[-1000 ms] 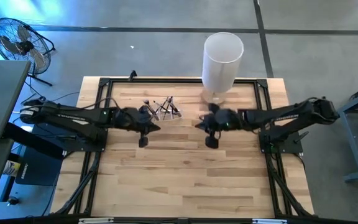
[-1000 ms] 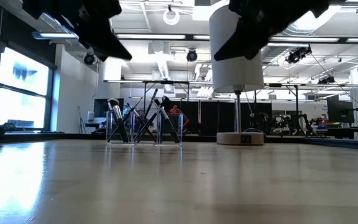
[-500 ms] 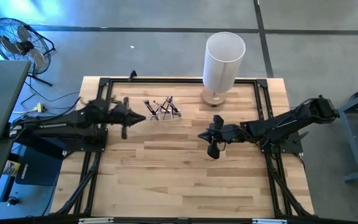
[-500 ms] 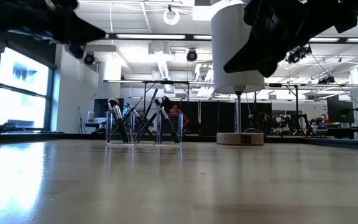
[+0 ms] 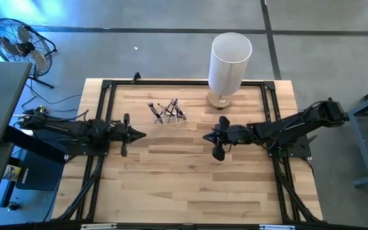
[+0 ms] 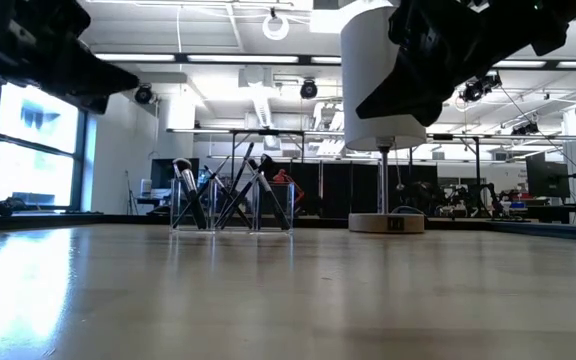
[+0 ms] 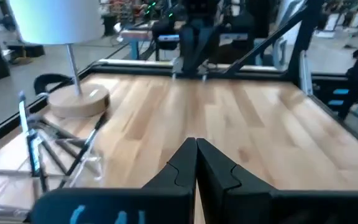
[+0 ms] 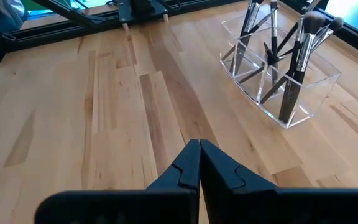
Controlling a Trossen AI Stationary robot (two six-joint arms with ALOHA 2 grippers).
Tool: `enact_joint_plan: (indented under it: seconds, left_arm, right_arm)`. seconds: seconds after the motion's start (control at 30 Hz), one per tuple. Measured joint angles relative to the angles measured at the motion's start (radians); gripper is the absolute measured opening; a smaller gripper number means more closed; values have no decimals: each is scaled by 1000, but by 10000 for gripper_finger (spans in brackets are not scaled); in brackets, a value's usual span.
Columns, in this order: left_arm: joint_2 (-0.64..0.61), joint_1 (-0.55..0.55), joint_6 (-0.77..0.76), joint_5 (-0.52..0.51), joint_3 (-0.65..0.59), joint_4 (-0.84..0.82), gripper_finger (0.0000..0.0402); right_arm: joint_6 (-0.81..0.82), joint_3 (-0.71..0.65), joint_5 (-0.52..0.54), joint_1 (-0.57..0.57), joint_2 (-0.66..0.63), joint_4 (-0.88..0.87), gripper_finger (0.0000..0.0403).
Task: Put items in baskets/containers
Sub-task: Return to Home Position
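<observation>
Okay, brushes (image 8: 300,46) all standing in the clear holder (image 8: 319,93).
I see my left gripper (image 7: 196,146) and right gripper (image 8: 199,147) both pinched closed, empty, above the table (image 5: 184,185).

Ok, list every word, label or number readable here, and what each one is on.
No text reads clearly.
Dark label on the lamp's wooden base: too small to read.
Blue marking on the left gripper: too blurred to read.

Grey floor (image 5: 139,16), black fan (image 5: 15,38)
</observation>
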Motion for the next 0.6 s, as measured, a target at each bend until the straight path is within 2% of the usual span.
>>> enact_joint_plan:
  seconds: [0.07, 0.27, 0.4, 0.47, 0.6]
  left_arm:
    - [-22, -9, -2, -4, 0, -51, 0]
    - [-157, -9, 17, 115, 0, -196, 0]
    - [-277, -9, 38, 97, 0, -274, 0]
    - [-336, -8, 69, 113, -15, -271, 0]
    - [-332, -8, 102, 229, -77, -137, 0]
  right_arm:
    - [0, 0, -6, -4, 0, 1, 0]
    - [0, 1, -17, -5, 0, 6, 0]
    - [0, 1, -16, -5, 0, 6, 0]
    - [0, 1, -16, -5, 0, 6, 0]
    - [0, 1, -15, -5, 0, 7, 0]
